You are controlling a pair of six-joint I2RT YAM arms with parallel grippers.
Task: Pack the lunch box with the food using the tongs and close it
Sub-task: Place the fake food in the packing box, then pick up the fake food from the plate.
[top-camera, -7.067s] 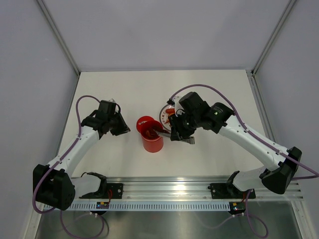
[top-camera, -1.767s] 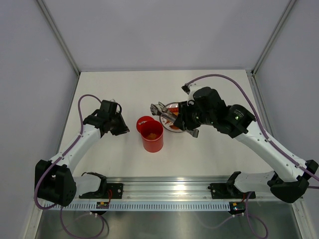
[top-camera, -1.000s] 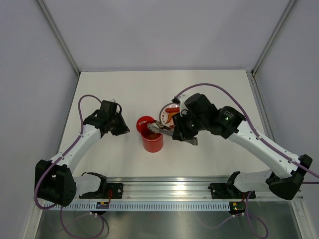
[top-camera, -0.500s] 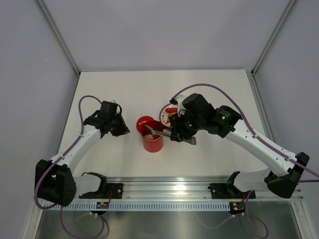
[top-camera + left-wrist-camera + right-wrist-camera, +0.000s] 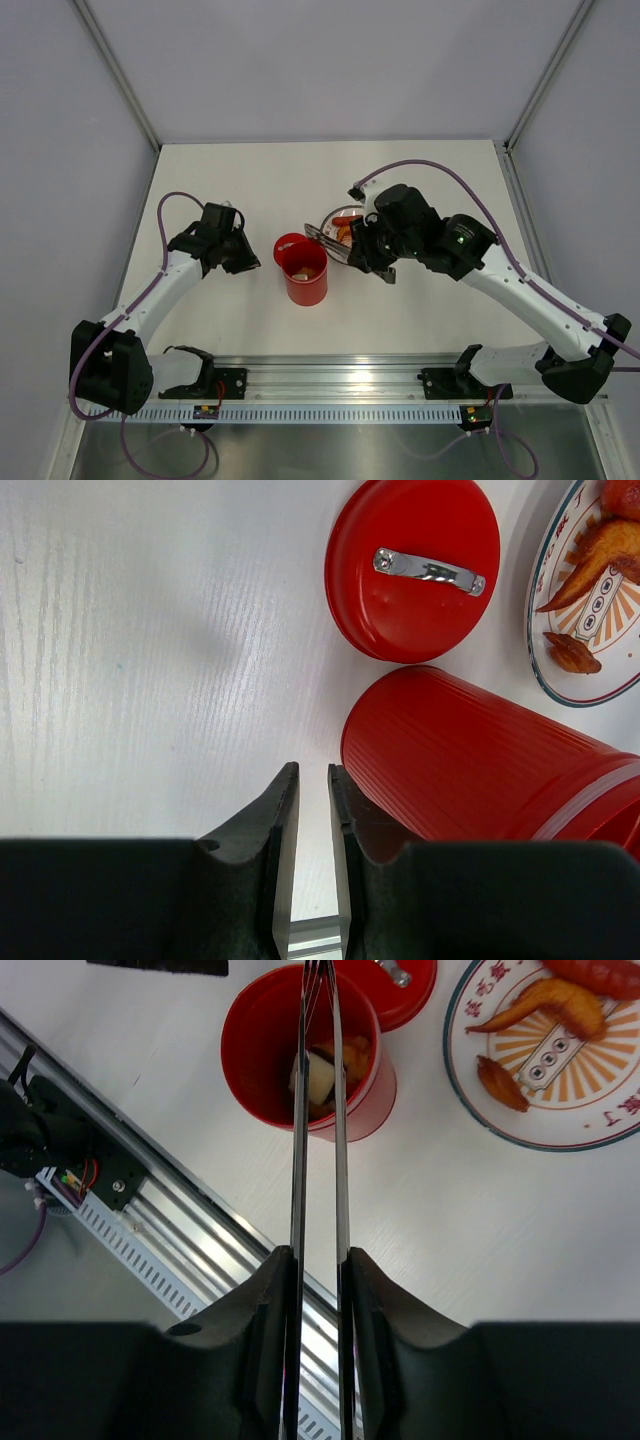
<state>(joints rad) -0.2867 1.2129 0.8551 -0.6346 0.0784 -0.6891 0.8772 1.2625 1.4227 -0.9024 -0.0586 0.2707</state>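
Note:
The red lunch box (image 5: 305,275) stands open mid-table, and inside it lie a white roll piece (image 5: 320,1076) and orange fried bits (image 5: 355,1058). Its red lid (image 5: 412,568) with a metal handle lies flat just behind it. My right gripper (image 5: 318,1252) is shut on the tongs (image 5: 298,1140). Their two arms run forward over the tub, and their tips meet with nothing between them. On the plate (image 5: 610,1132) lie a fried wing (image 5: 545,1000), a small fried bit (image 5: 500,1082) and a red sausage (image 5: 600,972). My left gripper (image 5: 308,770) hovers left of the tub, its jaws narrowly apart and empty.
The aluminium rail (image 5: 330,375) with both arm bases runs along the near edge. White table surface (image 5: 430,190) lies behind and to the right of the plate. Frame posts (image 5: 120,75) stand at the back corners.
The tongs' tips were down in the lunch box and left a white piece there. They have since risen above the box, arms squeezed together. The left arm has not moved.

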